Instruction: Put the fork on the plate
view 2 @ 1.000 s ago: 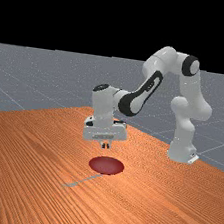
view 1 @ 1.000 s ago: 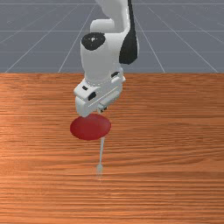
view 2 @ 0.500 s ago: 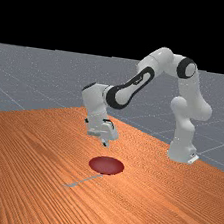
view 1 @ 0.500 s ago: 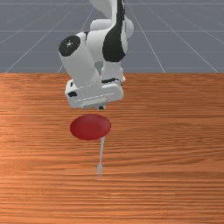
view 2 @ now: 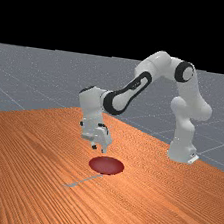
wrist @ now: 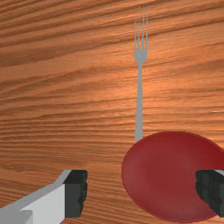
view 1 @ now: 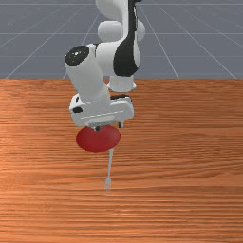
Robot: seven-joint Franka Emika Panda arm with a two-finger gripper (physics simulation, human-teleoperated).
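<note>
Left of the red plate [view 2: 106,166] in the far view, the fork [view 2: 81,181] is lying on the worktop [view 2: 27,157], its tines pointing away and its handle end reaching the rim. Next toward the right, the hand [view 2: 99,149] is hovering, released, its two fingers standing wide apart, while the plate is sitting below. In the wrist view the fork is lying ahead of the hand, its handle pointing back toward the gap between the fingers.
</note>
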